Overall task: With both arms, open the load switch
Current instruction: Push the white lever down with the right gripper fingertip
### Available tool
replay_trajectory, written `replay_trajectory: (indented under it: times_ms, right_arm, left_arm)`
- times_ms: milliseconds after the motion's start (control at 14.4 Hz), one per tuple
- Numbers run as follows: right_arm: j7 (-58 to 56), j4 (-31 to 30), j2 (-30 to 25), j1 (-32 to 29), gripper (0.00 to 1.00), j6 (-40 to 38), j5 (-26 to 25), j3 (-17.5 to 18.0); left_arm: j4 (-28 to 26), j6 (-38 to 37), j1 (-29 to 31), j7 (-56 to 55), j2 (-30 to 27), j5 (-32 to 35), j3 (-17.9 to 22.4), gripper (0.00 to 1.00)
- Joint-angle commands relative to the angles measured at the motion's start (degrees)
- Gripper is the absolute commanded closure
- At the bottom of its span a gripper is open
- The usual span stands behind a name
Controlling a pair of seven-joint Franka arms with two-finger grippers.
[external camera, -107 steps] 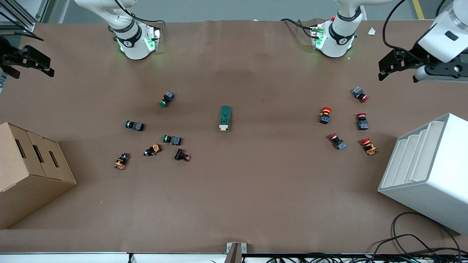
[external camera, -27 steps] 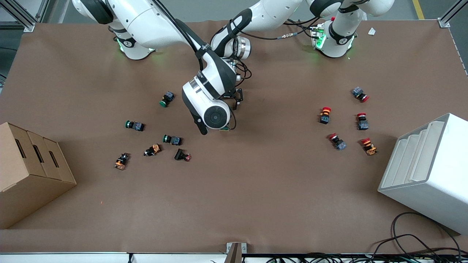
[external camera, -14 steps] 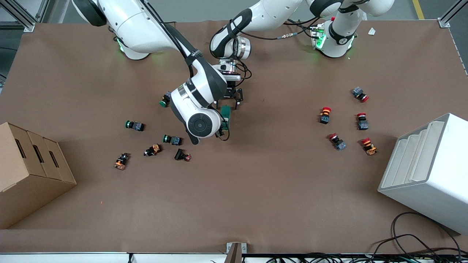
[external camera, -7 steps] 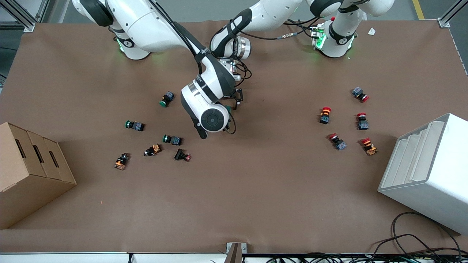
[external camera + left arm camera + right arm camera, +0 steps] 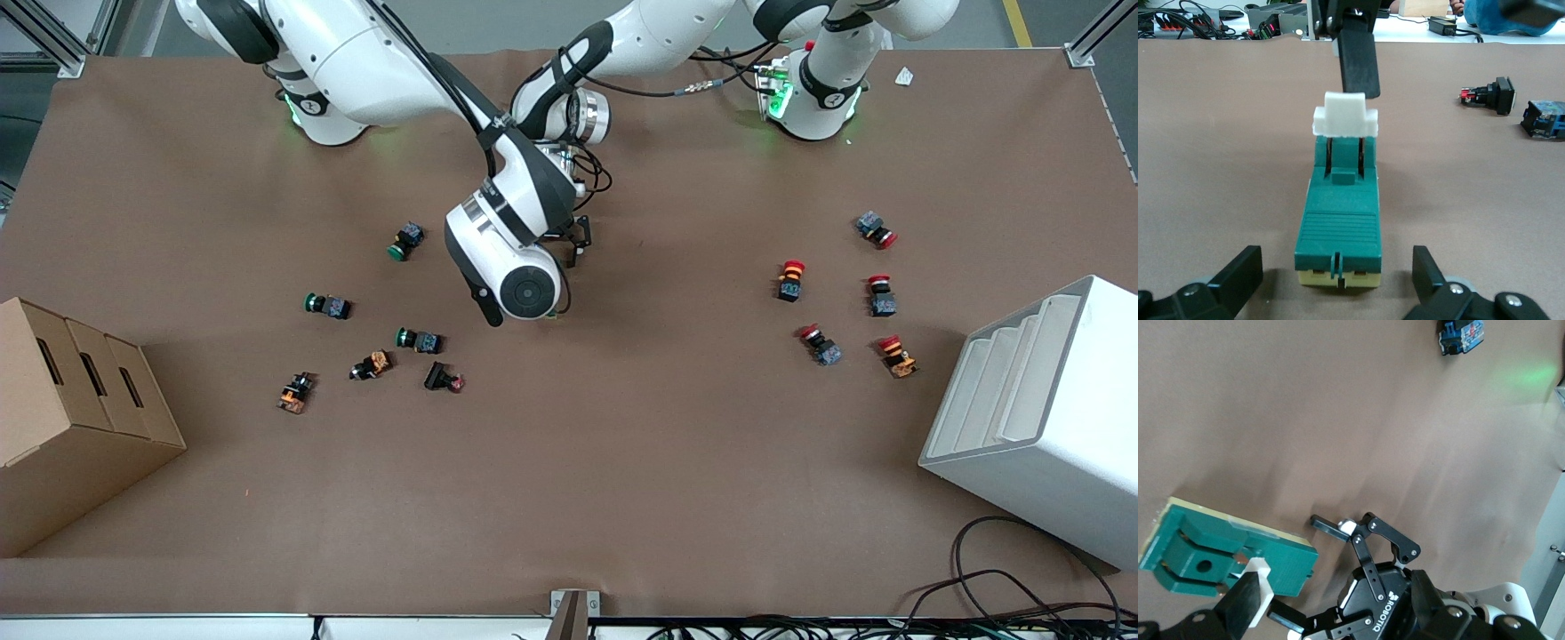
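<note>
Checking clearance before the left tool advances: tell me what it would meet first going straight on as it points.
Probably the load switch: the left tool sits open, straddling its near end. The right tool is at the white lever.

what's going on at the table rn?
Both arms have converged on the load switch lying mid-table. The left gripper straddles the end of the block away from the lever, fingers open on either side and not touching it. The right gripper is at the white lever, which stands raised. The scattered push buttons lie untouched.
</note>
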Motion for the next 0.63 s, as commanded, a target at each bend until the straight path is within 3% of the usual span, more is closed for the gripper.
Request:
replay_trajectory:
  times_ms: [0, 557]
  right_arm:
    - [0.4, -1.7, -0.8, 2.1, 0.00, 0.1, 0.6, -0.1]
    - [0.4, -3.5, -0.5, 2.4, 0.00, 2.7, 0.3, -0.1]
  left_arm:
    - [0.6, 0.4, -0.1, -1.9, 2.3, 1.1, 0.5, 0.00]
    - [0.6, 0.4, 0.1, -1.8, 2.3, 1.1, 0.5, 0.00]
